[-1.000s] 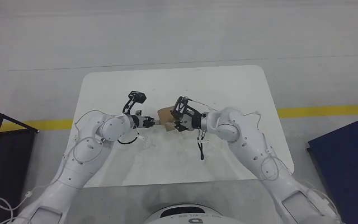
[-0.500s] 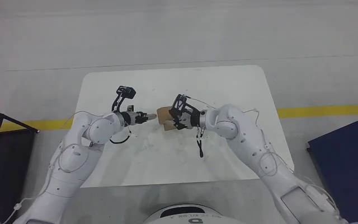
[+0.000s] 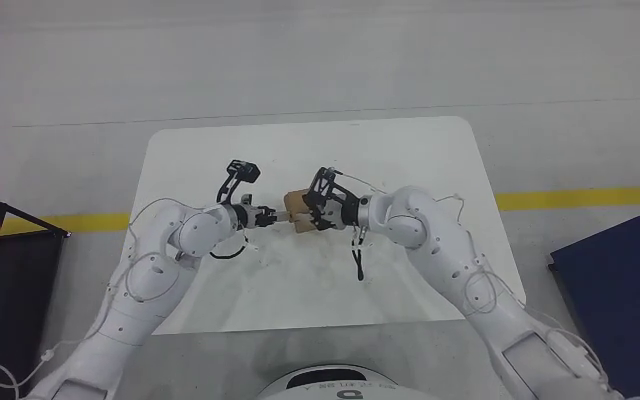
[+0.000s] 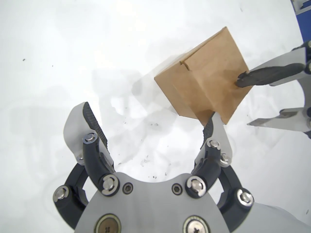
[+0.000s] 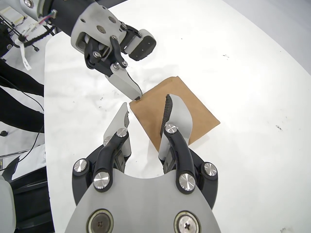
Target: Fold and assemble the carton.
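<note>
The carton point(image 4: 204, 86) is a small brown cardboard box. I judge it light, fairly stiff across its panels, ready to bend at the creases and easy to dent at a corner. Its plain surface should give ribbed pads fair grip, though so light a thing will likely skid over the white table point(image 3: 420, 160) if pushed from one side only. The best hold, I'd say, is across two opposite faces or on a free panel edge, with the other pincer bracing it.

The carton rests on the table between the two pincers; whether it sits flat or tipped I cannot tell. A seam with a short slit runs along its upper face.

The left pincer point(image 4: 148, 124) is spread wide and pinches nothing. The carton lies just ahead of it, off toward one finger whose tip touches the nearest corner, while the other finger stands well apart.

The right pincer point(image 5: 147, 109) is spread too. One ribbed finger lies on the carton's face and the other hangs just beside its edge, so that edge runs between the fingers unclamped. Both pincers meet near the same corner.
</note>
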Tool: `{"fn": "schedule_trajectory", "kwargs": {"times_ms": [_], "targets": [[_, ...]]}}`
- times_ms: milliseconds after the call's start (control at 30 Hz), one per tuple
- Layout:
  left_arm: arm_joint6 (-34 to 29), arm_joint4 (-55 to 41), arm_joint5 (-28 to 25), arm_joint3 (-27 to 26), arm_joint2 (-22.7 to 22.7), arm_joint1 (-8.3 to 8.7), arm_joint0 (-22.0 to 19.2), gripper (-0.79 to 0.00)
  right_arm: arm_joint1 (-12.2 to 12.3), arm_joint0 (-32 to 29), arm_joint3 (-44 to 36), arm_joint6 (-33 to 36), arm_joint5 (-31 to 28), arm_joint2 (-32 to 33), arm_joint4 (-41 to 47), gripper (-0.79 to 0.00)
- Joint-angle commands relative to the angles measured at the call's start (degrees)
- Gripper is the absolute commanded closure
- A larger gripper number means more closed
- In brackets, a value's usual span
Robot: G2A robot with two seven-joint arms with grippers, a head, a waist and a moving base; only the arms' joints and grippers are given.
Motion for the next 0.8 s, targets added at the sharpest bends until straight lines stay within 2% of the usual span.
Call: {"fn": "schedule_trajectory", "kwargs": {"times_ms": [0,100,200,267,500,767], "targets": [[-0.03,0.14,0.32,0.89,0.63,-0.19,-0.52,-0.785,0.23,-0.57,-0.50,-1.11,-0.12,0.94,0.74,-0.354],[0.16,0.15,0.44,1.69,1.30,-0.43,-1.02,-0.785,0.70,-2.25,-1.14,-4.16,0.13,3.48,3.40,-0.369],[0.25,0.09,0.36,2.21,1.61,-0.57,-1.30,-0.785,1.12,-4.10,0.11,-6.91,2.78,6.50,6.57,-0.376],[0.27,0.08,0.30,2.41,1.68,-0.64,-1.44,-0.785,1.18,-4.90,1.62,-7.74,3.60,7.59,10.11,-0.354],[0.24,0.52,0.20,2.27,1.83,-0.78,-1.70,-0.785,0.76,-3.19,7.20,-4.85,3.95,6.56,16.21,-0.314],[-0.25,0.98,0.64,1.92,2.43,-1.04,-1.93,-0.785,0.13,-0.01,9.82,-0.83,6.50,3.66,15.13,-0.345]]}}
